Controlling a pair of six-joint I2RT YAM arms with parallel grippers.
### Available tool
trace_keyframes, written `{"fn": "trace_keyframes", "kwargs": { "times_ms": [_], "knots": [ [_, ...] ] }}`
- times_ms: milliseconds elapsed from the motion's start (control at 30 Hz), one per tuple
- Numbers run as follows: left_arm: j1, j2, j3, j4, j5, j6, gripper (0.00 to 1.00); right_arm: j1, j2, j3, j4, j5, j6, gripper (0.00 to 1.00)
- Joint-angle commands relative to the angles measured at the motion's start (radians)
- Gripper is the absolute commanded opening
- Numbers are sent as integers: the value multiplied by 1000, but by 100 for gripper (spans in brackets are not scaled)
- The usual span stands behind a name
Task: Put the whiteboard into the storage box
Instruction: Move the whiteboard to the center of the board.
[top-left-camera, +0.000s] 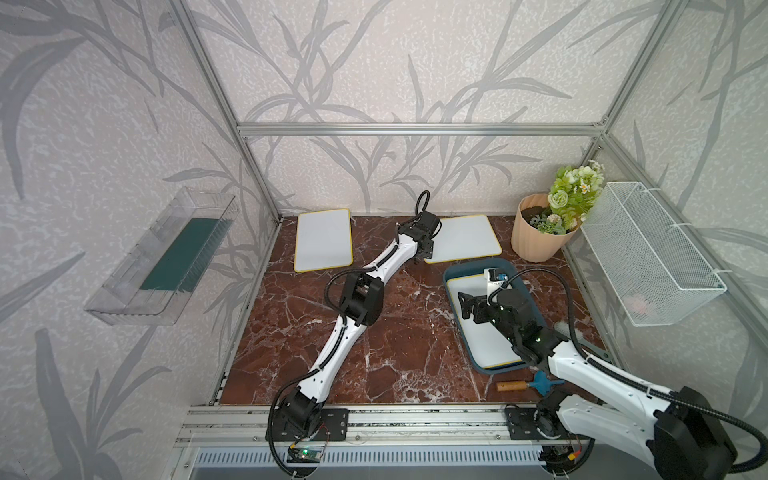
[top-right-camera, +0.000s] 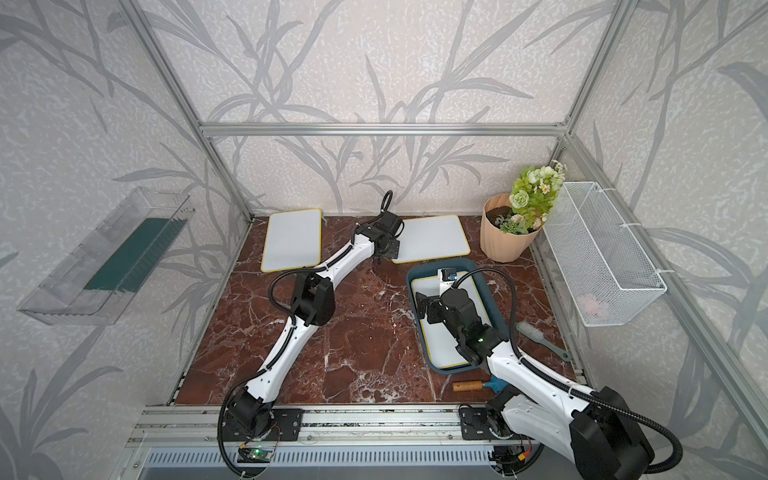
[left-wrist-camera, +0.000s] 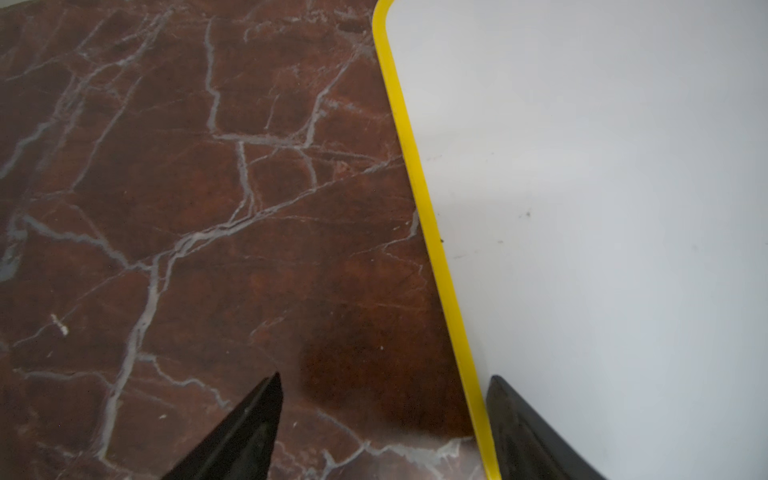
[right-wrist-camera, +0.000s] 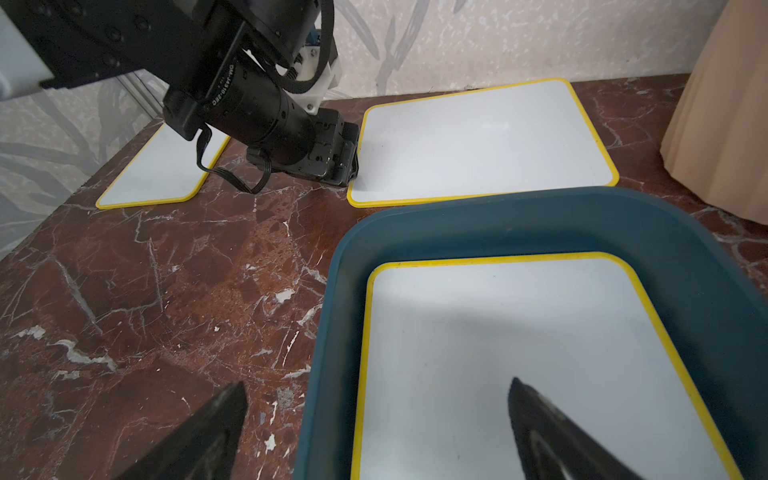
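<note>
Top views high overhead; wrist views near tabletop (left-wrist-camera: 166, 208).

The tabletop (right-wrist-camera: 166, 291) looks like polished veined marble; the storage box (right-wrist-camera: 540, 220) is matt plastic; its whiteboard (right-wrist-camera: 519, 332) is smooth, glossy.

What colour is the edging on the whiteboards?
Yellow; the edging of a whiteboard shows best in the left wrist view.

Pale wallpaper (top-left-camera: 374, 62) with grey leaf sprays, aluminium frame rails (top-left-camera: 415, 129), red-brown marble tabletop (top-left-camera: 415, 353) veined in white.
</note>
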Motion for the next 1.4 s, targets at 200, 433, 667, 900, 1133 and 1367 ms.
{"fn": "trace_keyframes", "kwargs": {
  "times_ms": [200,433,667,900,1133,1367],
  "knots": [
    [14,-58,-131,-98,-41,30,79,8,-28,-15,32,18,10,99],
    [36,-146,-273,-90,-115,11,79,8,-36,-21,32,23,13,99],
    [65,-201,-356,-113,-105,-9,78,8,-39,-21,30,22,16,99],
    [118,-374,-667,25,-55,-47,77,11,-36,-15,22,21,18,99],
    [168,-546,-956,133,-32,-84,77,28,-33,9,-9,37,8,99],
    [198,-685,-1173,213,-2,-145,77,102,22,93,-79,71,-7,99]
  ]
}}
